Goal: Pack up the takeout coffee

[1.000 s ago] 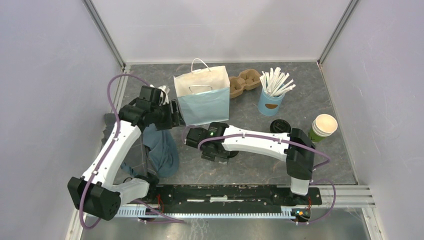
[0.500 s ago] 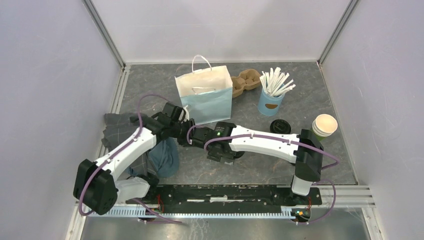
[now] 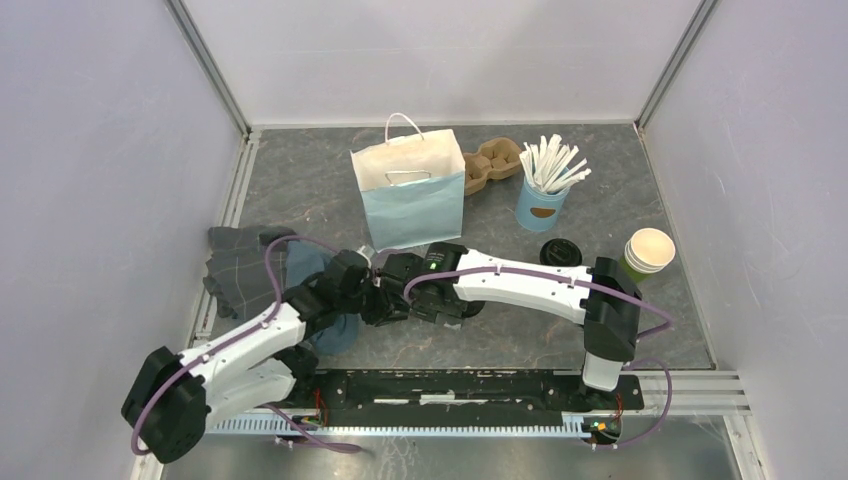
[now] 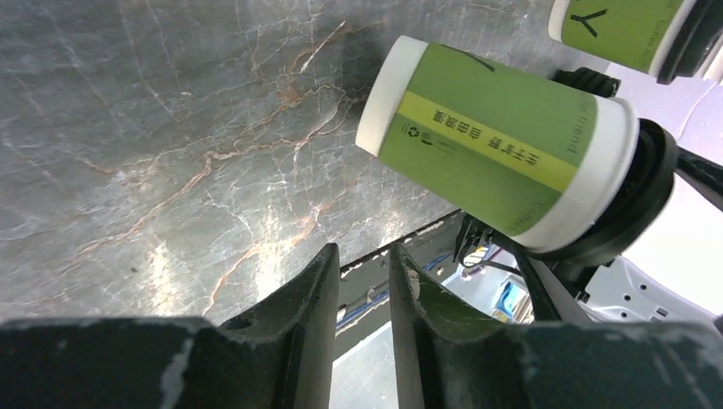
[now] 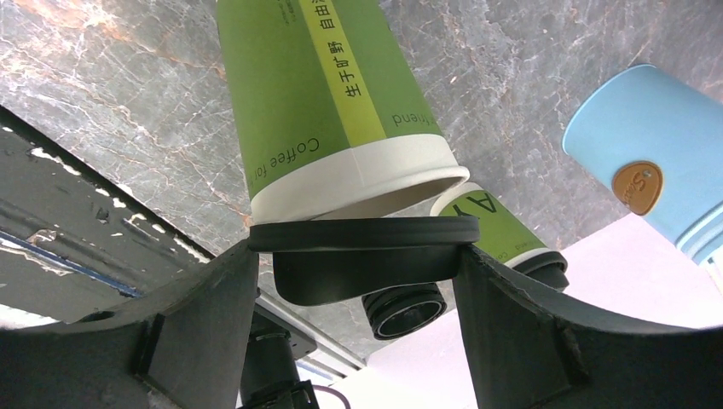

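The takeout coffee (image 5: 315, 102) reads "Coffee for".

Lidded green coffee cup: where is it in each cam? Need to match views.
Top external: hidden under the right gripper, centre.
Left wrist: coffee cup upper right, tilted, black lid to the right.
Right wrist: top centre, lid clamped between the jaws.
Shared landmark: other green cup, in view order: right of centre, top-right corner, behind the lid.
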